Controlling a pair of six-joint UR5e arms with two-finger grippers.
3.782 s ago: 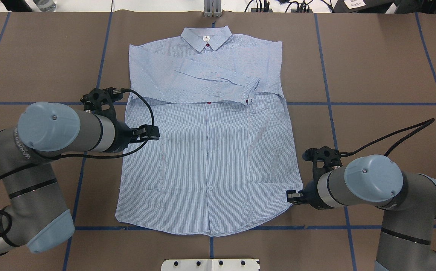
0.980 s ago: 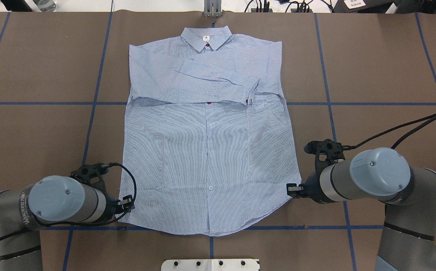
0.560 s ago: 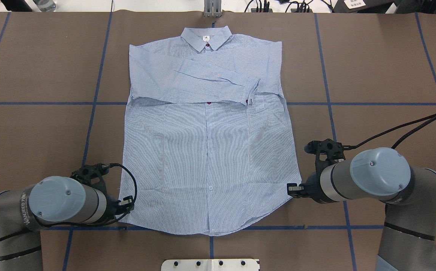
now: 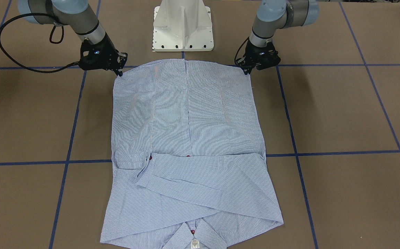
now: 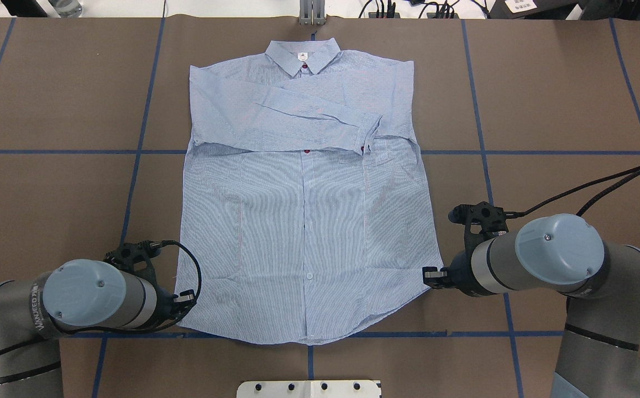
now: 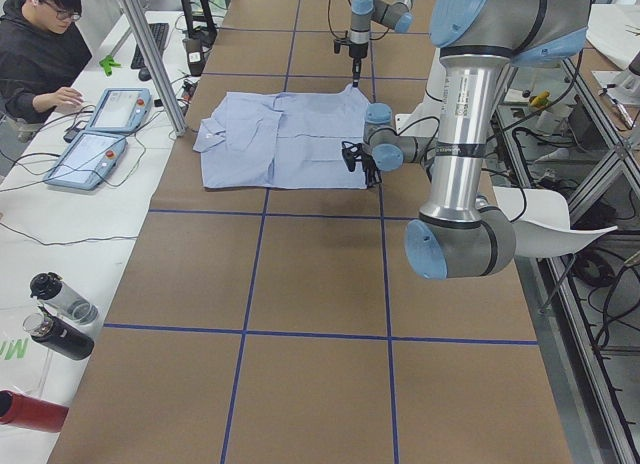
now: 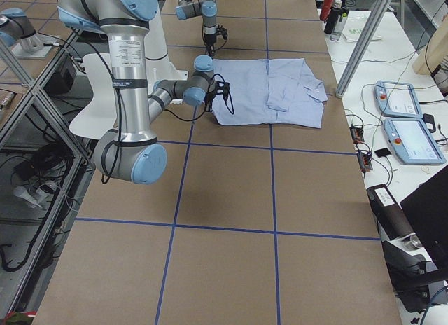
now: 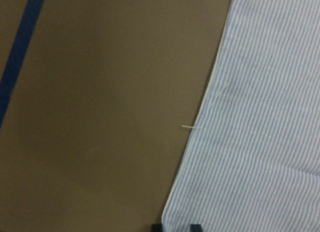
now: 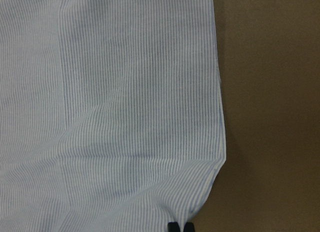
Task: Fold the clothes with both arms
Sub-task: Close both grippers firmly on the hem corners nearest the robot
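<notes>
The shirt lies flat and face up in the middle of the brown table. Its collar is at the far edge from the robot and its hem is nearest the white base. Both sleeves are folded across the chest; the upper one runs aslant from the robot's left, and its cuff ends near the pocket on the right. Dark red buttons show at the collar and just under the sleeves. Blue tape lines cross the table, and one passes under the hem.

The left gripper is down at the hem corner on the robot's left. In the left wrist view its fingertips stand a little apart, with the corner of the cloth between them, and the fabric there lies flat. A loose thread sticks out from the side seam just above.

The right gripper is at the opposite hem corner. In the right wrist view its fingertips are drawn close together on the corner. The cloth puckers toward them and its edge is raised off the table, casting a shadow, so this gripper is clamped on the shirt.

A person sits at the bench beyond the collar end, beside two control tablets.
</notes>
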